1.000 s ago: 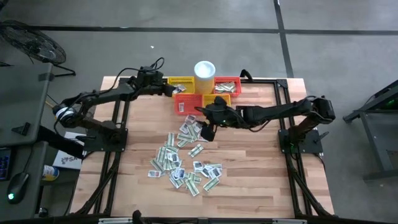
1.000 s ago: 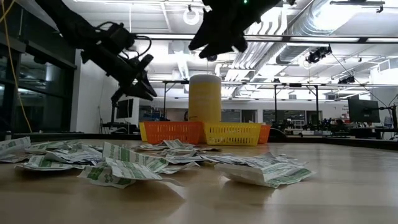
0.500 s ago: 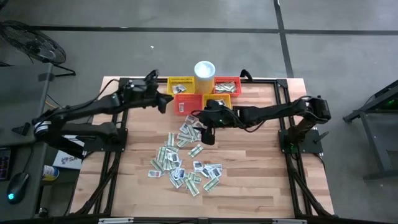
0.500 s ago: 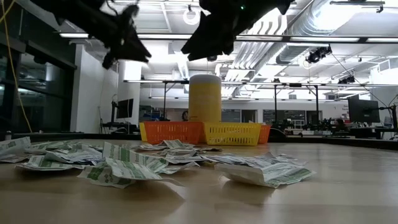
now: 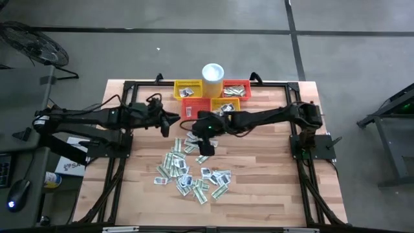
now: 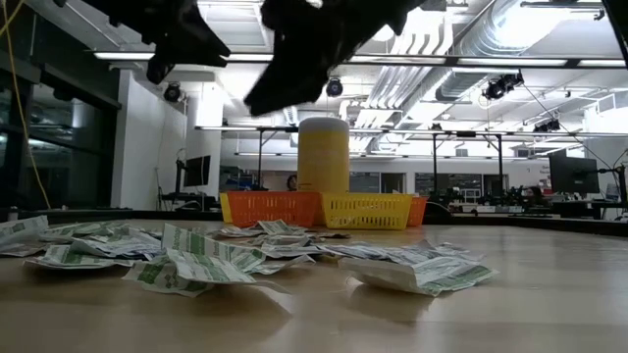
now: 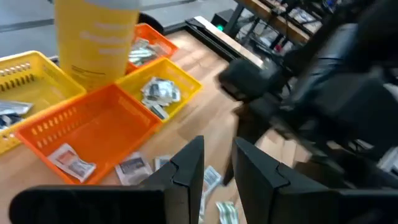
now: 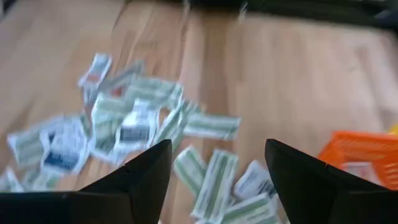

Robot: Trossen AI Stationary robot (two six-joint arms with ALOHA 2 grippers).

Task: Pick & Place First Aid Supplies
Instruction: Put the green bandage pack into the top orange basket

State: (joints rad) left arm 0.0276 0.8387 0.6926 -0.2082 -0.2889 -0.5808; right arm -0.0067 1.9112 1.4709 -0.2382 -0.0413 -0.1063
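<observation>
White and pale green sachets (image 5: pixel 192 167) lie scattered mid-bench in the high view, the right tool (image 5: pixel 204 144) just above their upper edge, nearer than the left tool (image 5: pixel 165 123). Right wrist view: its fingers stand wide and empty, sachets (image 8: pixel 124 134) directly below. Left wrist view: narrow gap, nothing held.

Pale wood-plank bench (image 5: pixel 259 175), and right on it a loose heap of sachets (image 5: pixel 194 167) spread across its middle. Just past the heap, a red-orange basket (image 5: pixel 194 107) sits on the boards, touching a yellow basket (image 5: pixel 188 87) behind it. Beside that red-orange basket stands a second yellow basket (image 5: pixel 225 104), and a white-lidded yellow cup (image 5: pixel 213 72) rises behind them.
</observation>
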